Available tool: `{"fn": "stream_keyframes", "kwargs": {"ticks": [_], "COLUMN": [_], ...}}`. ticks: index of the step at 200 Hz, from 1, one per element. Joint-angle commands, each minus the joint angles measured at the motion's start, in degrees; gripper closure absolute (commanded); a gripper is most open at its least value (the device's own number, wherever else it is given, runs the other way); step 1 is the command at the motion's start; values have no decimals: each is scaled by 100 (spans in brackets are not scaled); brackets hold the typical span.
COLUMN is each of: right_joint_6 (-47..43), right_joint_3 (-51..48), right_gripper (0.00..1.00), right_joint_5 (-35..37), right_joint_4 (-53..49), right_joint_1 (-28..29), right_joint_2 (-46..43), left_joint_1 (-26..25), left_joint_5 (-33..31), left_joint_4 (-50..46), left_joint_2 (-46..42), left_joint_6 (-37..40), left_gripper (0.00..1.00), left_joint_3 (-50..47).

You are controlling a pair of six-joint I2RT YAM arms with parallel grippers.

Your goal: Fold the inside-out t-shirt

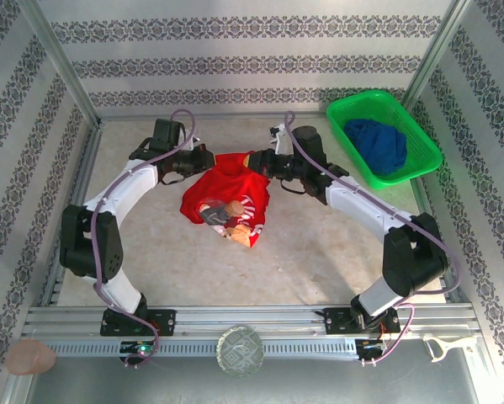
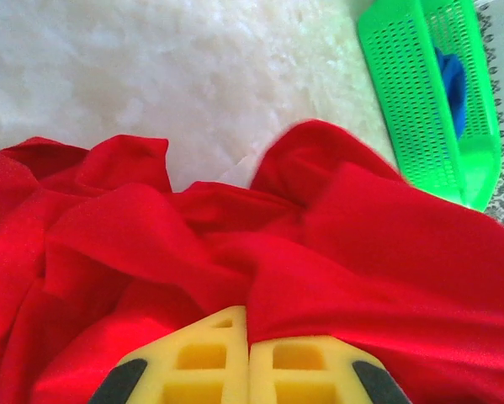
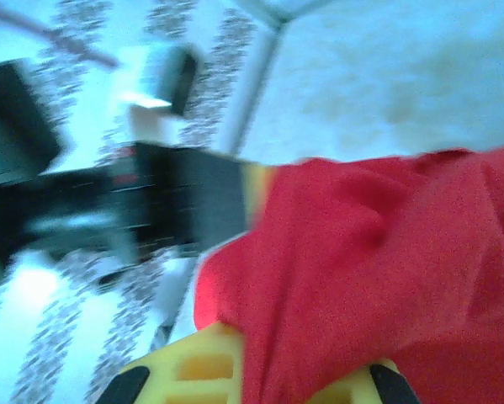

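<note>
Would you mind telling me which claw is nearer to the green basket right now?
Right. The right claw pinches the red t-shirt on the side facing the green basket; the left claw pinches its opposite side, farther off.

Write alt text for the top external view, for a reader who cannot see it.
Two robot arms pinch a crumpled red t-shirt at its far edge, left fingers and right fingers shut on it. A green basket holding a dark blue garment stands far right.

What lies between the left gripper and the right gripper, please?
The red t-shirt: its upper edge runs from the left gripper to the right gripper, each shut on the cloth. The top external view shows this.
</note>
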Motion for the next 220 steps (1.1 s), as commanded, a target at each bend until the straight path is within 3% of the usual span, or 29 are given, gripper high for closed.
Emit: {"fn": "stream_keyframes", "kwargs": {"ticks": [1,11,28,44,83,136,173,220], "right_joint_6": [647,977,1692,2132,2175,2102,2106,2115], "right_joint_3": [-166,-166,-175,-231,-508,-664,-586,-556], "right_gripper": [100,100,100,100,100,100,100,100], "right_joint_5": [-1020,-1108,-1183,-1164,-1322,-1466,-1477,-1492], "right_joint_4": [1529,2047,3144,3862,3796,3601,3550,3514], "right_joint_1": [-48,-61,-109,-211,-518,-623,-623,-599], "right_joint_2": [-18,152,547,756,592,366,384,348], "left_joint_1": [16,-97,-337,-425,-333,-372,-561,-925], "left_joint_5": [-239,-105,180,288,-159,439,363,-288], "left_joint_4": [343,499,713,906,1423,2461,1714,918], "left_joint_2": [375,507,600,388,-1018,-962,-627,-251], "left_joint_6": [2,-30,-28,-74,-294,-1226,-124,953], "left_gripper": [100,100,72,57,36,31,31,31], "left_joint_3": [-64,-87,-82,-190,-851,-821,-356,156]}}
